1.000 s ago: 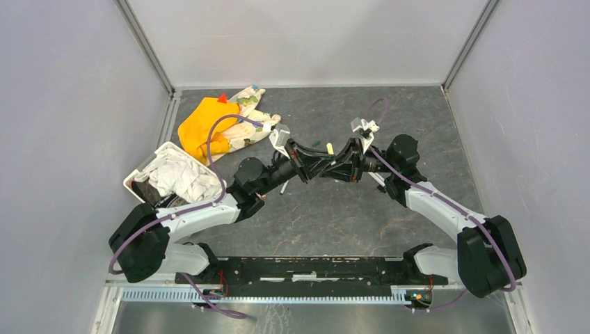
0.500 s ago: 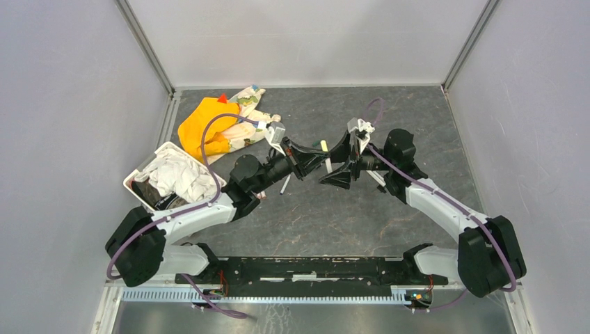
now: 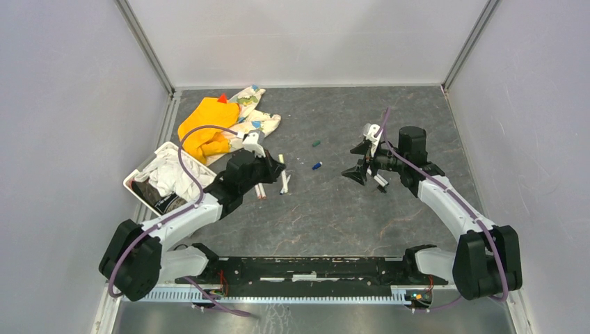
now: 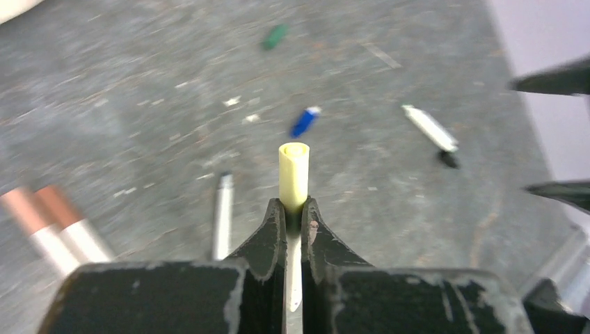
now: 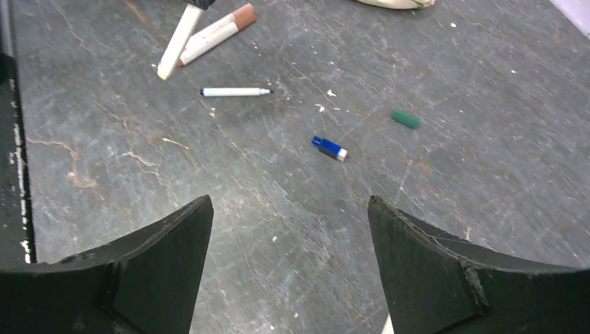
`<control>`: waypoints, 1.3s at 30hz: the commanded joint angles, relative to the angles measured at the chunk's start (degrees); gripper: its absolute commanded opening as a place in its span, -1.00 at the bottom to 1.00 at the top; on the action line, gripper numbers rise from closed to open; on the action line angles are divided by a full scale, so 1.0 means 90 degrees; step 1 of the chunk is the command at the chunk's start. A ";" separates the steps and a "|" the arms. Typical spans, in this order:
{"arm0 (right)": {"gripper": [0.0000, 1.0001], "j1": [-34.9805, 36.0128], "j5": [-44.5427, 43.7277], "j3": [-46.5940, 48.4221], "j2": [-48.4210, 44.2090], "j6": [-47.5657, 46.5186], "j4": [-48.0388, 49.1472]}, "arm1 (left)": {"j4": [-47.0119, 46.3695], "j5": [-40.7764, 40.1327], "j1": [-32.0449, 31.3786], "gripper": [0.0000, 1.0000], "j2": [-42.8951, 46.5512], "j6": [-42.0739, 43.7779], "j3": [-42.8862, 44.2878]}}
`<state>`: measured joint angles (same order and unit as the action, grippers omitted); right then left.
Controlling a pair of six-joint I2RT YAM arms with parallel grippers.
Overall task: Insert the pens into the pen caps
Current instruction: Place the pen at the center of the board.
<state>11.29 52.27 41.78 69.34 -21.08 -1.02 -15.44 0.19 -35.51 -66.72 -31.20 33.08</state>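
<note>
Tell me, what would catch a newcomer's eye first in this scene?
The left gripper stands out, shut on a slim white pen with a cream tubular cap, left of the table's middle. Opposite, the right gripper hangs wide open and empty above the dark grey marbled table, where a small blue plastic cap and a small dark green cap lie loose. A bright orange cloth is bunched at the back left.

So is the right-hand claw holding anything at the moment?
No, the right gripper stands wide open, with only the grey table showing between its jaws.
</note>
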 commanded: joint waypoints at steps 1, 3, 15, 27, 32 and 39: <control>0.74 -0.0182 -0.0116 0.0007 -0.0066 -0.0490 -0.0183 | 0.1297 -0.0646 0.0547 -0.96 -0.0359 -0.0091 0.0368; 0.74 -0.0221 -0.0095 -0.0008 -0.0013 -0.0490 -0.0178 | 0.1589 -0.0790 0.0701 -0.96 -0.0678 -0.0251 0.0540; 0.73 -0.0356 0.0012 0.0050 0.0137 -0.0558 -0.0320 | 0.3136 -0.1893 0.0747 -0.96 -0.2406 -0.0776 0.2043; 0.73 -0.0399 0.0034 0.0062 0.0176 -0.0578 -0.0346 | 0.3675 -0.1976 0.0821 -0.73 -0.2996 -0.1104 0.2379; 0.73 -0.0411 0.0061 0.0093 0.0186 -0.0614 -0.0406 | 0.3836 -0.1923 0.0912 -0.64 -0.3158 -0.1104 0.2499; 0.73 -0.0476 0.0091 0.0133 0.0137 -0.0692 -0.0493 | 0.3719 -0.1803 0.0918 -0.24 -0.2719 -0.1050 0.2475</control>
<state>7.57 52.05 41.76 70.78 -26.02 -5.39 18.06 -15.97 -27.44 -94.32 -39.20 53.82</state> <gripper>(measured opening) 0.868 0.345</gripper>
